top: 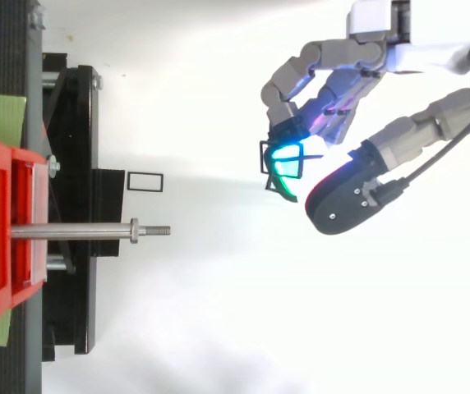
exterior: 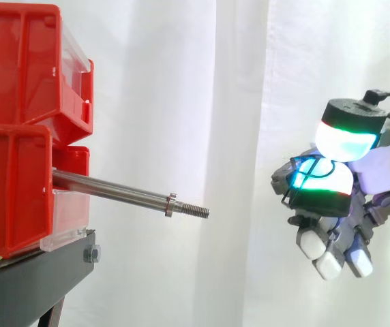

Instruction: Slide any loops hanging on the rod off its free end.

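**Side and top views, loop clear of the rod.** The rod (exterior: pixel 113 187) juts level from the stacked red bins (exterior: pixel 18 136) on the black stand (exterior: pixel 38 279). Its shaft is bare as far as the collar (exterior: pixel 170 204) and the threaded free end (exterior: pixel 191 210), and no loop hangs on it.

The robot hand (top: pixel 346 193) is well apart from the free end, out beyond it and at about the rod's height. Its glowing pads (exterior: pixel 345 139) are closed together on a thin black wire loop (top: pixel 262 158), which sits around the cyan pad. A second loop (top: pixel 145 173) lies flat on the white surface just beside the stand, near the rod but not touching it. By this evidence the sliding step appears done, and only the release of the held loop remains.

**Hazards.**
- The wire is thin and is held by soft, thick pads, so it may twist or slip out before a chosen release point. A quick wrist turn could cause this.
- Because the loop encircles one pad, it may stay hooked there when the fingers part.
- Any travel back toward the bins risks snagging the loop on the thread or collar, or striking the rod's tip.
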Controlling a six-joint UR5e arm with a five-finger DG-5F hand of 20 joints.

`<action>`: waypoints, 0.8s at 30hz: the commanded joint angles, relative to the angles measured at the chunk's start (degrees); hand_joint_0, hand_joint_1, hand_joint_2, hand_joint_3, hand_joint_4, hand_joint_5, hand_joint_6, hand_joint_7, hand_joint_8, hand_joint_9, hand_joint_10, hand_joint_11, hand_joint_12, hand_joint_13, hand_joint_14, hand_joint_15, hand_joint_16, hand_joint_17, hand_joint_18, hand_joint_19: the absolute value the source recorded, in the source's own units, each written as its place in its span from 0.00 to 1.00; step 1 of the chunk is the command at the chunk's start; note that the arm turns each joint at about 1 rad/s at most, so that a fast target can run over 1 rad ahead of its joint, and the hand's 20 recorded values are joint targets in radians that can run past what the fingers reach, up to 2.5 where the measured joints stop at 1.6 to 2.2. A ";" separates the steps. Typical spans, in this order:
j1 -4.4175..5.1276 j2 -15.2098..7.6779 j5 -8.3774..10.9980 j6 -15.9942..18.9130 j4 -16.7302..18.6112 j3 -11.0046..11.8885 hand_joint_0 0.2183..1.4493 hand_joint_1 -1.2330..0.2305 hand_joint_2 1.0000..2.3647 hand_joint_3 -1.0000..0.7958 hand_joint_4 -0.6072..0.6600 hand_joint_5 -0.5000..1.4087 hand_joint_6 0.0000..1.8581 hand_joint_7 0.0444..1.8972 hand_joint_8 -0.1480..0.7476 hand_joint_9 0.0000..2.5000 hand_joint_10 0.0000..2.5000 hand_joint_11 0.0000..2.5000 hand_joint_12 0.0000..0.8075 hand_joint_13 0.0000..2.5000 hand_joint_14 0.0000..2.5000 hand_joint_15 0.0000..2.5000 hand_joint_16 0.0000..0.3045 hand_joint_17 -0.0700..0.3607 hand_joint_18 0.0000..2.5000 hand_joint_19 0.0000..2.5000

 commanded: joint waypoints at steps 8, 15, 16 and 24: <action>-0.01 2.54 0.17 -0.13 -6.82 -0.26 0.33 0.33 0.01 0.40 0.54 0.15 0.43 0.67 0.46 0.37 0.00 0.16 0.32 0.33 0.00 0.05 0.15 0.41 0.34 0.14; 0.34 5.71 2.46 -0.04 -7.26 -4.75 0.34 0.34 0.01 0.37 0.55 0.14 0.43 0.66 0.45 0.42 0.01 0.34 0.31 0.34 0.00 0.06 0.15 0.40 0.35 0.14; 0.34 5.71 2.98 0.04 -6.91 -5.45 0.34 0.34 0.01 0.37 0.55 0.14 0.42 0.66 0.46 0.42 0.01 0.36 0.31 0.34 0.00 0.06 0.15 0.40 0.35 0.14; 0.52 5.97 3.86 0.31 -5.15 -7.03 0.34 0.34 0.01 0.37 0.55 0.14 0.42 0.66 0.46 0.47 0.01 0.54 0.32 0.35 0.00 0.08 0.15 0.40 0.35 0.14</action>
